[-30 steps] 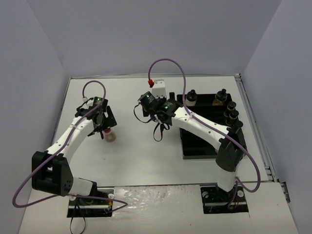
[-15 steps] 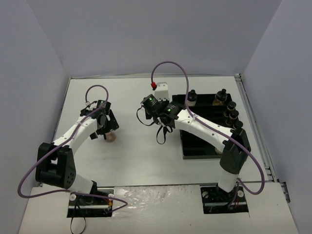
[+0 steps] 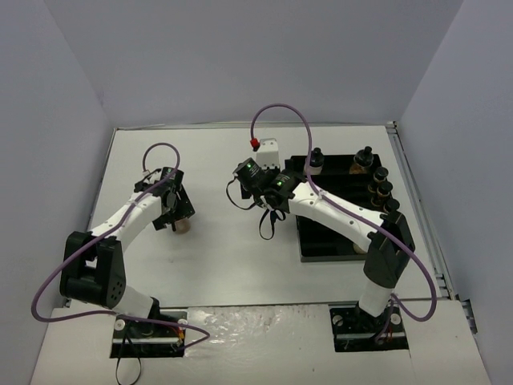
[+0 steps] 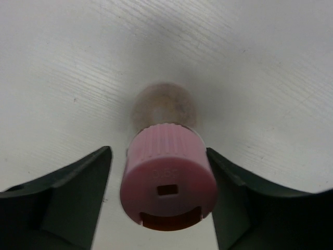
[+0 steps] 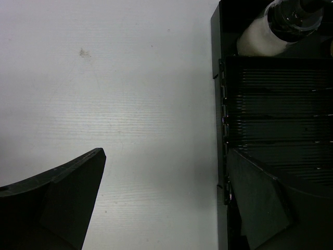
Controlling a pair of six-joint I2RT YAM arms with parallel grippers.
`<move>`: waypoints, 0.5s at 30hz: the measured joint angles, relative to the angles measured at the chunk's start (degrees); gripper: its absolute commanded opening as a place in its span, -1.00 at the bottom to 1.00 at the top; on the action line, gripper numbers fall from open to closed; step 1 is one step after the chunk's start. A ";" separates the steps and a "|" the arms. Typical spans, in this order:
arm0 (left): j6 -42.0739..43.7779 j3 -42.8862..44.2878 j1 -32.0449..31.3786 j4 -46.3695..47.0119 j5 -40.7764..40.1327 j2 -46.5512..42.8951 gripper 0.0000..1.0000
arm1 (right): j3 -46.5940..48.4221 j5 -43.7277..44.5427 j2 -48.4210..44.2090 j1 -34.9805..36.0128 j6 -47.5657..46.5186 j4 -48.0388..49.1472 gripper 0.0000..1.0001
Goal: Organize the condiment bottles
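Observation:
A pink-capped jar (image 4: 167,179) with brownish contents stands upright on the white table, left of centre (image 3: 183,226). My left gripper (image 4: 157,156) reaches down over it (image 3: 175,215) with a finger on each side of the cap. The right finger looks against the cap and a narrow gap shows on the left. My right gripper (image 5: 166,153) hangs open and empty over bare table at the left edge of the black slotted tray (image 5: 270,104), near the table's middle (image 3: 266,208). Several black-capped jars (image 3: 380,175) stand along the tray's far and right sides, one with pale contents (image 5: 270,28).
The black slotted tray (image 3: 321,241) lies on the right half of the table. The table's metal edge strip (image 3: 417,208) runs just right of it. Grey walls close in the back and both sides.
The left jaws have drawn in from wide open to close on either side of the pink cap. The left wrist has settled lower over the jar. The right arm shifted slightly right.

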 measured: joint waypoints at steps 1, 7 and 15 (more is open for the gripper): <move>0.04 0.02 -0.12 0.08 0.08 0.10 0.10 | -0.15 0.00 0.00 0.00 0.04 0.02 1.00; 0.44 0.45 -1.63 0.05 -0.36 0.30 -0.73 | -1.34 0.00 -0.19 0.00 0.45 0.11 1.00; 1.11 3.76 -5.15 -1.40 -3.60 0.70 -1.00 | -1.96 -0.19 -1.16 -0.59 0.70 0.20 1.00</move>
